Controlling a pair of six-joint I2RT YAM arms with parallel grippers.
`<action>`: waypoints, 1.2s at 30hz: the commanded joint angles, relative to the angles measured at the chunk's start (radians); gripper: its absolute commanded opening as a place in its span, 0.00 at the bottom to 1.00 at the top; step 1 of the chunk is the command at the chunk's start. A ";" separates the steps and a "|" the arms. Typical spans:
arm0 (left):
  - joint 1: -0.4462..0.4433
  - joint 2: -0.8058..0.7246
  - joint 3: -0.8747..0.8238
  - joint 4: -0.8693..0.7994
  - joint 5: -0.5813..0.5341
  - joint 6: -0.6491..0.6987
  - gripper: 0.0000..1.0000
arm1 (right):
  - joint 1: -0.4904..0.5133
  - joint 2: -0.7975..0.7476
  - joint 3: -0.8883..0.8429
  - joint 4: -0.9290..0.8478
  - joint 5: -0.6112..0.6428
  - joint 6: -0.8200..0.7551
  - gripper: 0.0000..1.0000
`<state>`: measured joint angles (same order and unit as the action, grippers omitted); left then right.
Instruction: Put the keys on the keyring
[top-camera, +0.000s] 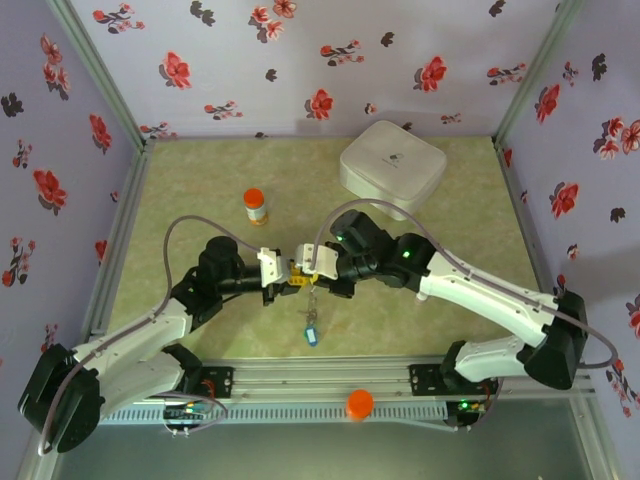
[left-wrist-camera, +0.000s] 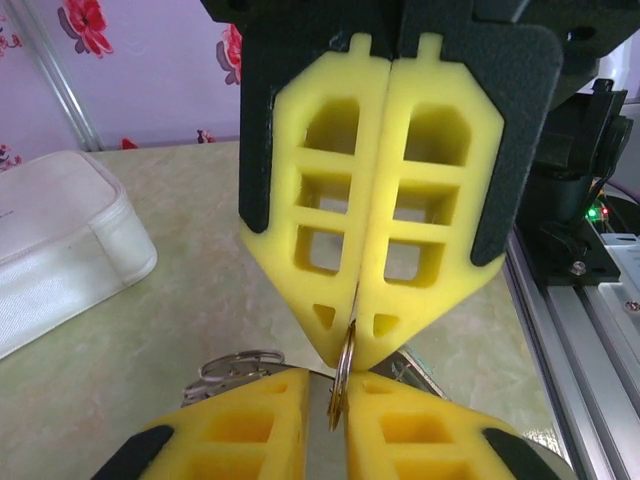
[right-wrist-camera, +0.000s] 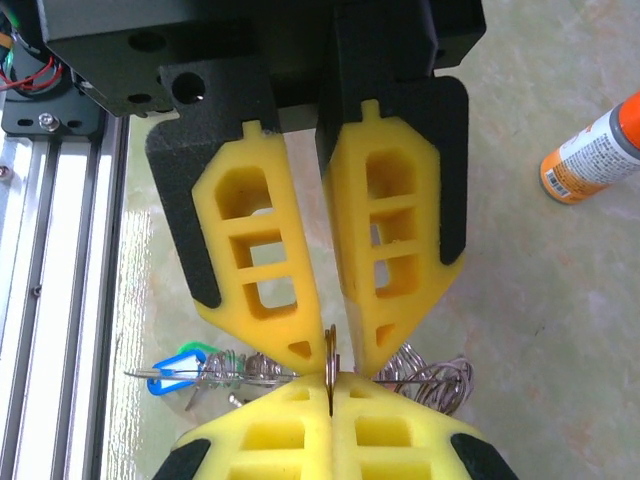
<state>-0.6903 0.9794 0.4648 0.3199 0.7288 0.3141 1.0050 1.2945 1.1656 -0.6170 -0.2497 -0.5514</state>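
Nearest the lens in the left wrist view, the left gripper (left-wrist-camera: 328, 392) has its yellow pads a little apart, straddling a thin brass ring (left-wrist-camera: 342, 372) seen edge-on. The gap looks wider than the ring, so I judge it loose there, not clamped. Just beyond, tip to tip with it, the right gripper (left-wrist-camera: 352, 345) is pressed closed on the same ring's far edge, so that one pinch seems to carry it alone. Whether this is the keyring's own loop or a ring belonging to a key, I cannot tell.

Behind the pads lie silvery wire loops (right-wrist-camera: 432, 375) and a blue key (right-wrist-camera: 175, 372) tag. From above, the bunch (top-camera: 310, 318) trails from the pinch toward the near rail (top-camera: 300, 378). Farther off, well apart, stand the orange-capped bottle (top-camera: 255, 205) and the white case (top-camera: 392, 165).

The hold is the weak point: soft foam on the rim of a hard, thin ring, with the bunch dragging on it. A small tug could swing the ring round in the pads or slide it out.

If the left pads close off-centre they would push the ring sideways rather than seat it, and could lever it out of the right grip.

The four tips are crowded together — foam may catch foam. A dropped bunch would land close to the rail, and its tangled loops could snag.
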 joint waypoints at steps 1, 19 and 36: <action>-0.006 -0.006 0.016 0.028 -0.002 0.009 0.16 | 0.026 0.021 0.043 -0.029 0.006 -0.016 0.00; -0.006 -0.012 -0.088 0.351 0.035 -0.100 0.00 | -0.080 -0.228 -0.249 0.368 -0.179 0.235 0.29; -0.007 0.013 -0.083 0.360 0.054 -0.107 0.00 | -0.080 -0.278 -0.325 0.346 -0.060 0.345 0.26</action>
<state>-0.6914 0.9909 0.3763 0.6182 0.7609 0.2153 0.9264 1.0378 0.8459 -0.2596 -0.3180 -0.2489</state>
